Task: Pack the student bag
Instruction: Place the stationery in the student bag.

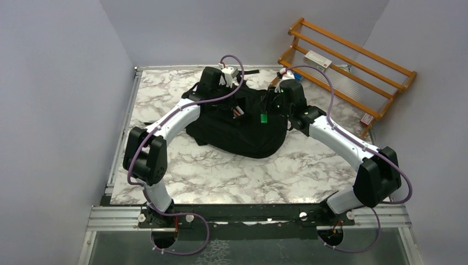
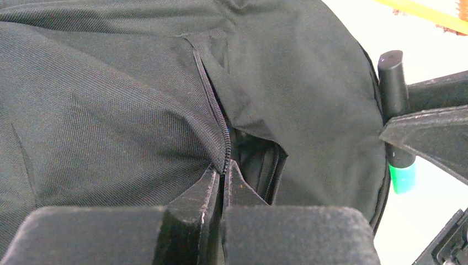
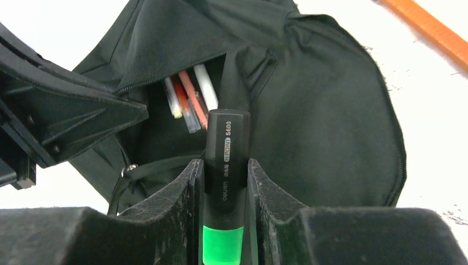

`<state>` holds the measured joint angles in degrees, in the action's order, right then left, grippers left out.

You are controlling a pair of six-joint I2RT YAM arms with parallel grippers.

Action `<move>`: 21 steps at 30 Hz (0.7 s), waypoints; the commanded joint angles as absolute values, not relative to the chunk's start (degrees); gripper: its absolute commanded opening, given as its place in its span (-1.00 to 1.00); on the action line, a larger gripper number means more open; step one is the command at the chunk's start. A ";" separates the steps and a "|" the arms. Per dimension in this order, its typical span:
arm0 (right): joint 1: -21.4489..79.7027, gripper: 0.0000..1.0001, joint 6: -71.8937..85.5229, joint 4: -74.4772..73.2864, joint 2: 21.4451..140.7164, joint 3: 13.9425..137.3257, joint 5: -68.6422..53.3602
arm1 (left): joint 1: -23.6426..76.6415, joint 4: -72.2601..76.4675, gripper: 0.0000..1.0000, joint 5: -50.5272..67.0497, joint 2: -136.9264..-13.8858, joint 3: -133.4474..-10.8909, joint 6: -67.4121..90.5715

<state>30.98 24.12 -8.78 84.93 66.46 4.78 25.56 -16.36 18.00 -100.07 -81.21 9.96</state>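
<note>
The student bag (image 1: 243, 132), a black soft backpack, lies in the middle of the marble table (image 1: 221, 176). My left gripper (image 2: 225, 174) is shut on the zipper edge (image 2: 212, 105) of the bag's pocket and holds the opening apart. Inside the pocket lie several pens (image 3: 190, 99), white, red and orange. My right gripper (image 3: 226, 171) is shut on a black highlighter (image 3: 227, 143) with a green band. The highlighter's black end points at the pocket opening from just outside it. In the left wrist view the highlighter (image 2: 394, 83) stands at the bag's right edge.
An orange wooden rack (image 1: 347, 61) stands off the table's back right corner with small items on its slats. Grey walls close in on the left, back and right. A black strap with a metal ring (image 3: 129, 168) hangs below the pocket.
</note>
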 commanded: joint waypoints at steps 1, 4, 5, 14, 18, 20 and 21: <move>30.76 -0.99 22.95 -13.11 84.91 68.35 -2.02 | 25.61 -15.59 -1.00 16.92 -98.11 -80.05 10.62; 30.55 -0.99 22.90 -17.31 87.68 72.19 -4.48 | 25.60 -15.64 -1.00 14.24 -96.01 -76.09 11.40; 30.38 -0.99 23.24 -18.42 88.71 73.30 -5.35 | 25.66 -15.57 -1.00 13.34 -95.29 -74.70 11.85; 29.71 -0.99 24.83 -25.26 98.85 83.12 -22.09 | 25.75 -11.92 -1.00 10.35 -88.64 -64.51 16.61; 29.71 -0.99 25.19 -25.12 101.33 83.80 -25.66 | 25.84 -10.25 -1.00 10.00 -87.49 -63.30 18.10; 29.71 -0.99 25.62 -24.74 102.58 84.12 -27.32 | 25.92 -9.83 -1.00 10.12 -87.46 -63.41 18.43; 29.71 -0.99 25.77 -24.71 103.28 84.51 -27.94 | 25.99 -9.61 -1.00 10.21 -87.52 -63.52 18.52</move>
<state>29.93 24.80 -23.05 101.16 82.04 -21.19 25.89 -11.46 11.27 -89.58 -63.92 16.60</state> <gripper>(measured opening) 0.332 0.014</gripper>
